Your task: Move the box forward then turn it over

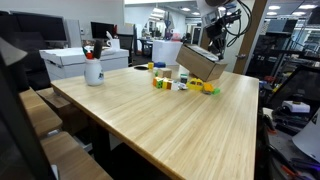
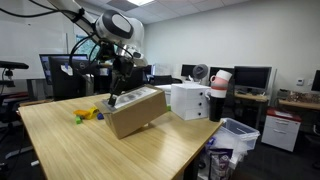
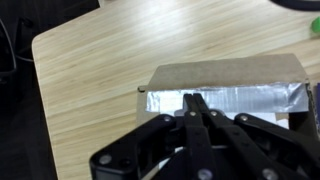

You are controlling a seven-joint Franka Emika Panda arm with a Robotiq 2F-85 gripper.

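Note:
The box (image 2: pixel 138 112) is plain tan cardboard and sits tilted, one side raised off the wooden table, in both exterior views (image 1: pixel 200 63). In the wrist view its tan face (image 3: pixel 225 73) shows a strip of silver tape. My gripper (image 2: pixel 117 97) is at the top edge of the box's lower end, also seen from the far side (image 1: pixel 214 42). In the wrist view the two fingers (image 3: pixel 195 101) are pressed together over the taped edge and appear to pinch the box's thin wall. The box's inner face is partly visible.
Small yellow and green toys (image 1: pixel 185 84) lie next to the box, also seen in an exterior view (image 2: pixel 88 115). A white lidded box (image 2: pixel 190 100) stands behind it. A white cup with pens (image 1: pixel 93 70) stands near the table (image 1: pixel 170 125) edge. Desks and monitors surround the table.

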